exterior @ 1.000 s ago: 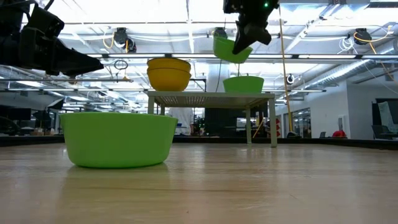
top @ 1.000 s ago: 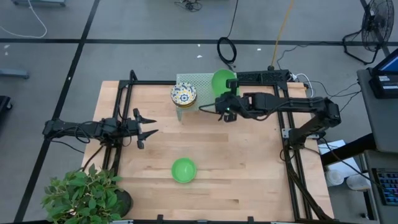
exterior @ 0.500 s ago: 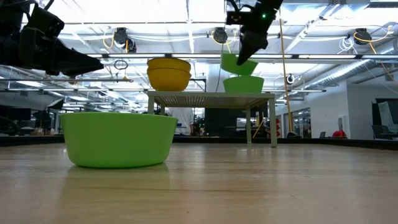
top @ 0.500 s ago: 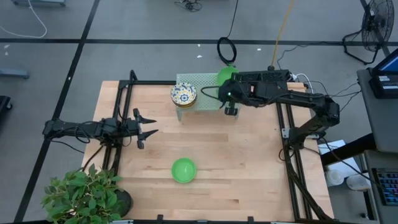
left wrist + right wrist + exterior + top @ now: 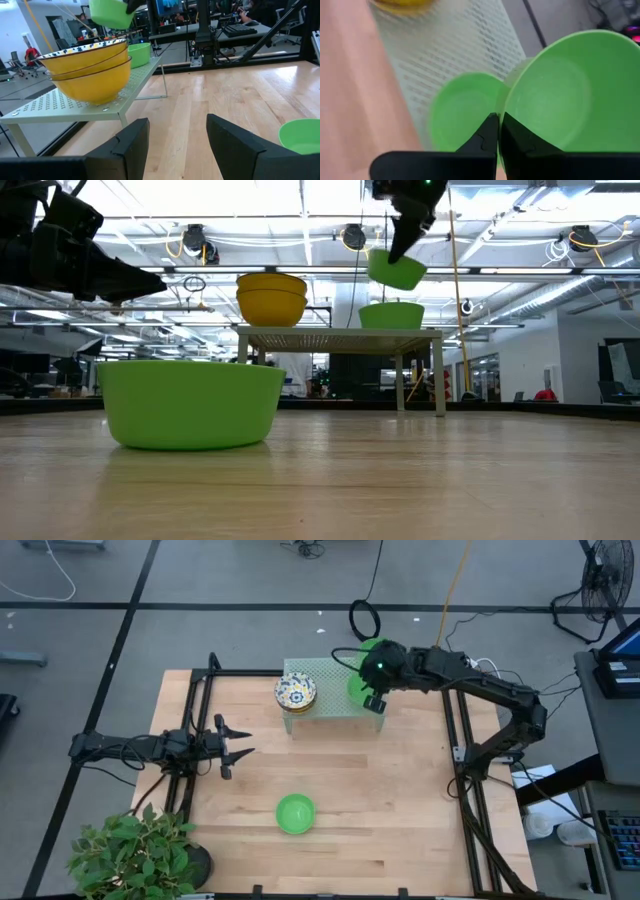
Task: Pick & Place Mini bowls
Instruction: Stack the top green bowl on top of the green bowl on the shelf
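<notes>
right gripper pinches a green bowl's rim, holding it tilted above another green bowl on the rack at the counter's far side; left gripper hovers open, empty.

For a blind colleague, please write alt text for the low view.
The right gripper holds a tilted green mini bowl in the air above another green bowl on the mesh rack, beside stacked yellow-sided bowls. A third green bowl sits close on the wooden table.
</notes>
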You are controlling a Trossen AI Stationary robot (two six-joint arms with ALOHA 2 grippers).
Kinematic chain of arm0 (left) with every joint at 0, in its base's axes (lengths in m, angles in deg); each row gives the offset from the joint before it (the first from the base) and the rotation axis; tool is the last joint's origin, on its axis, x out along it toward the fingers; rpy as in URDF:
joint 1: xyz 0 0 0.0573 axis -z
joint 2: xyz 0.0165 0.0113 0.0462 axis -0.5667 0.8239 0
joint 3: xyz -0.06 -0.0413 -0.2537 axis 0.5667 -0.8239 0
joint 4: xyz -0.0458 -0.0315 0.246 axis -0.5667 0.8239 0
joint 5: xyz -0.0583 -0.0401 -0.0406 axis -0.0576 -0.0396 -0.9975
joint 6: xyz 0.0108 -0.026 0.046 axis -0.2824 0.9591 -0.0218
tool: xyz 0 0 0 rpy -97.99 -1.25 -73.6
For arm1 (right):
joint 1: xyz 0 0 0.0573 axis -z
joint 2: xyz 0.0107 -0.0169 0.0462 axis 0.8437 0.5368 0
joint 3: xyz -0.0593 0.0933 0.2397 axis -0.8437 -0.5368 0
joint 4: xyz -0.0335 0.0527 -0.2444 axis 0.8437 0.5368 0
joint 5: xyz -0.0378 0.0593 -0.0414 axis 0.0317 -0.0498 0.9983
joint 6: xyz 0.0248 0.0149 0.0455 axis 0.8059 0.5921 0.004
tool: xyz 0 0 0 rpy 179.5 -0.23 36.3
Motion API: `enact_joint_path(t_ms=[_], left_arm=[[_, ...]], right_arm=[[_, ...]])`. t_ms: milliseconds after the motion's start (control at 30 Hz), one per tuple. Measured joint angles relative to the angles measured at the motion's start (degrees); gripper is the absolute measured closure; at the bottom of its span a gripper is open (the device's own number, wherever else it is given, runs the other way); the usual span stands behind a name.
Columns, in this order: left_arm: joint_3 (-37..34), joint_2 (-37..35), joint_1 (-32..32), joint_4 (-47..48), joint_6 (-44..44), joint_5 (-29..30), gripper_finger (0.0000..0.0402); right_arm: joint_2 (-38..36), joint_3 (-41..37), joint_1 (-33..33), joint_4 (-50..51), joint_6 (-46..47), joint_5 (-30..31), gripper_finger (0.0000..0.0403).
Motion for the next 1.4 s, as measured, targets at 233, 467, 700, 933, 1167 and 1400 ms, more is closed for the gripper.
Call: enact_joint_path(t_ms=[233, 467, 700, 933, 1167, 1400], left_arm=[[0.0, 0.02, 0.0, -0.02, 0.0, 0.0, 0.0199], [0.0, 0.02, 0.01, -0.01, 0.0, 0.0, 0.0199], [0.0, 0.02, 0.01, -0.02, 0.0, 0.0, 0.0199], [0.0, 0.02, 0.0, -0.02, 0.0, 0.0, 0.0199], [0.0, 0.0, 0.0, -0.02, 0.0, 0.0, 0.0199], [-0.01, 0.0, 0.0, -0.02, 0.0, 0.0, 0.0199]], right_arm=[[-0.05, 3.39, -0.04, 1.36, 3.05, -6.4, 0.0403], [0.57, 2.22, -0.09, 2.37, 4.11, -10.16, 0.0403], [0.57, -1.65, -0.07, 1.66, 4.24, -10.19, 0.0403], [0.57, -5.16, -0.07, 0.46, 4.31, -10.16, 0.0403], [0.57, -8.4, -0.09, -2.01, 4.07, -10.19, 0.0403], [0.55, -8.54, -0.2, -3.57, 4.37, -10.33, 0.0401]])
